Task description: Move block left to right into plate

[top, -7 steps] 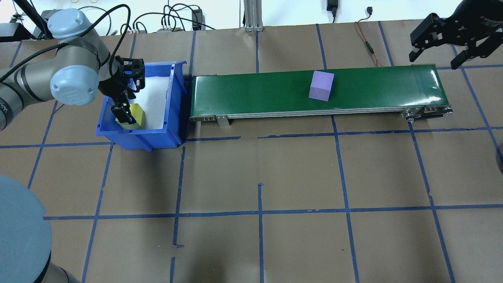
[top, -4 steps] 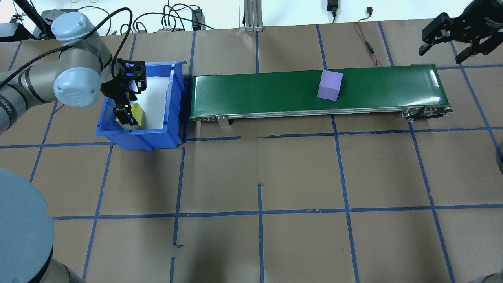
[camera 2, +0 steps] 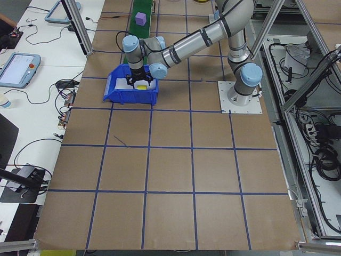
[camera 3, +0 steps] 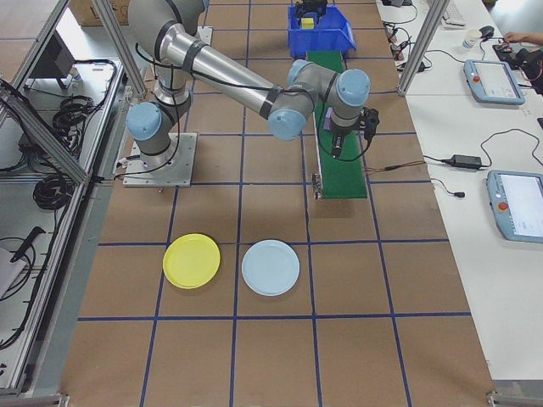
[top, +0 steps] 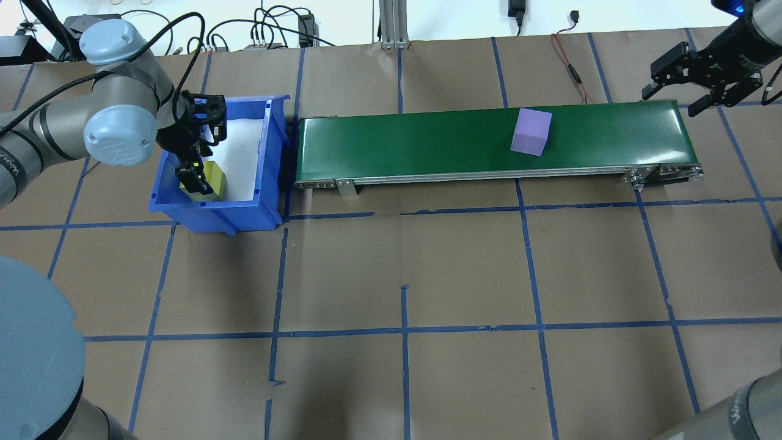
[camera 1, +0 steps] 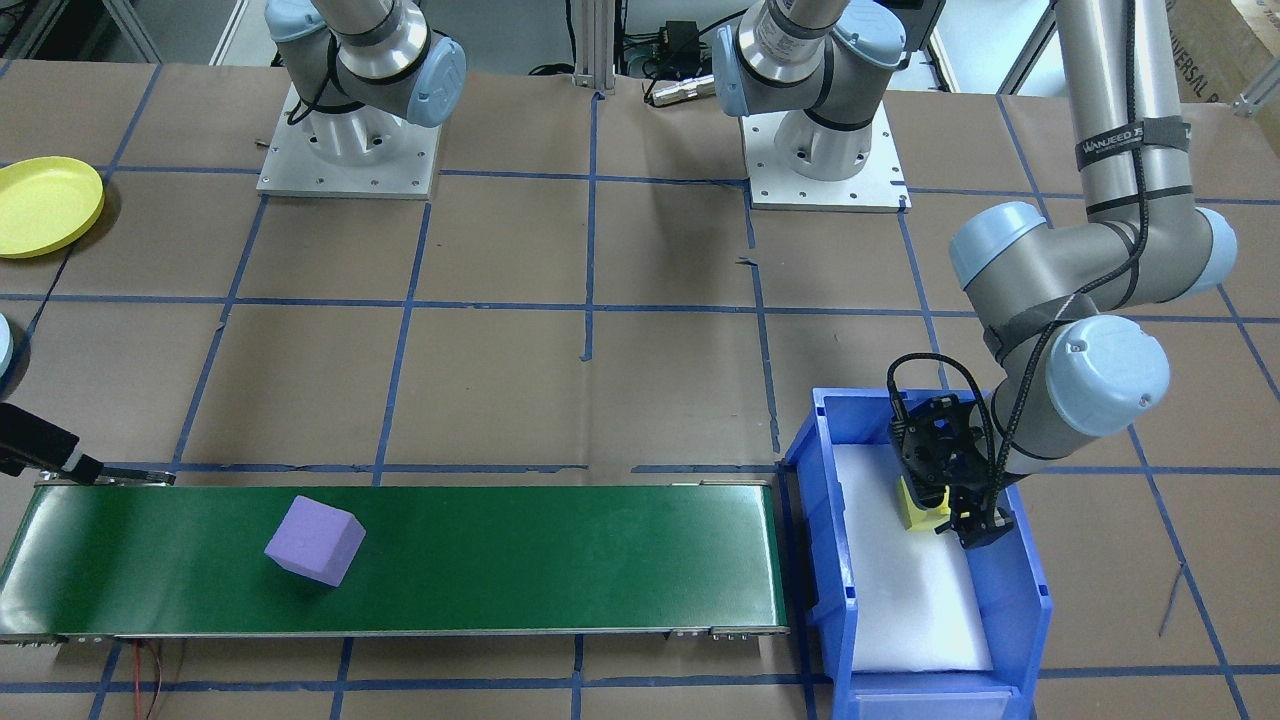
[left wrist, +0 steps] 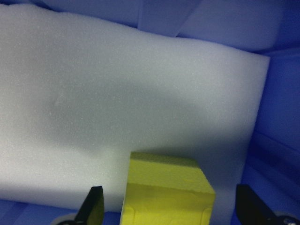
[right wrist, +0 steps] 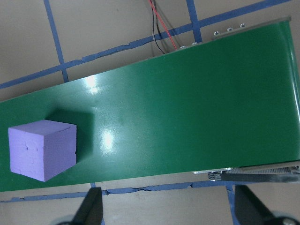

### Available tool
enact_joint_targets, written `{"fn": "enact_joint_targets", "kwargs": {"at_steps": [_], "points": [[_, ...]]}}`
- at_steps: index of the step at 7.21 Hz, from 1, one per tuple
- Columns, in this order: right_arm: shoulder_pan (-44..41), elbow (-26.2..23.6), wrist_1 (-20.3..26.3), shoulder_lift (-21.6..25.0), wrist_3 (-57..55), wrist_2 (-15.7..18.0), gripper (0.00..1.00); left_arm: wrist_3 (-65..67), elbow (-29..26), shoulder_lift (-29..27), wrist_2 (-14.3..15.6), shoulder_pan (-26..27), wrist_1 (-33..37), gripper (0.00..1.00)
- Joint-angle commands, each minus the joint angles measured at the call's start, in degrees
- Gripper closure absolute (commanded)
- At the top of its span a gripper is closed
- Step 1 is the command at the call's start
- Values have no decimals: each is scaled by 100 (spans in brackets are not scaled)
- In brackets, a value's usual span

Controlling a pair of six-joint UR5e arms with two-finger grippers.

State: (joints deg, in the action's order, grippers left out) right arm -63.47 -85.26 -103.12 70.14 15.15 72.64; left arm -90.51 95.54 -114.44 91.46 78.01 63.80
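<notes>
A purple block (top: 531,132) (camera 1: 315,541) (right wrist: 42,149) lies on the green conveyor belt (top: 415,140), right of its middle. My right gripper (top: 670,102) (right wrist: 169,206) hangs open over the belt's right end, apart from that block. A yellow block (top: 216,177) (camera 1: 912,505) (left wrist: 168,192) rests on white foam in the blue bin (top: 214,211). My left gripper (top: 197,182) (left wrist: 171,206) is down in the bin, open, with a finger on each side of the yellow block and gaps showing. The yellow plate (camera 1: 45,205) (camera 3: 192,260) sits on the table on my right side.
A light blue plate (camera 3: 271,267) lies beside the yellow one. The bin stands against the conveyor's left end. Cables and a metal post (top: 391,24) line the table's far edge. Blue tape lines grid the brown table.
The purple block has travelled right along the belt. My right gripper has shifted and come lower toward the belt's right end. The left gripper has barely moved in the bin.
</notes>
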Motion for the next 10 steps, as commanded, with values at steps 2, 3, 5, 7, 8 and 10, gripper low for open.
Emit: {"fn": "enact_joint_targets", "kwargs": {"at_steps": [2, 3, 5, 7, 8, 10], "points": [[150, -183, -498, -62, 172, -354, 0, -10, 17, -35, -6, -102, 1, 0], [220, -201, -498, -62, 198, -817, 0, -2, 26, -35, -6, -102, 1, 0], [273, -210, -516, -105, 207, -796, 0, 25, 95, -70, -15, -102, -8, 1], [273, 174, -560, -385, 137, -742, 0, 34, 113, -70, -41, -102, -17, 2], [273, 177, -551, -439, 128, -725, 0, 34, 114, -79, -32, -102, -8, 10], [273, 37, -551, -422, -12, -725, 0, 95, 105, -79, -15, -102, -8, 55]]}}
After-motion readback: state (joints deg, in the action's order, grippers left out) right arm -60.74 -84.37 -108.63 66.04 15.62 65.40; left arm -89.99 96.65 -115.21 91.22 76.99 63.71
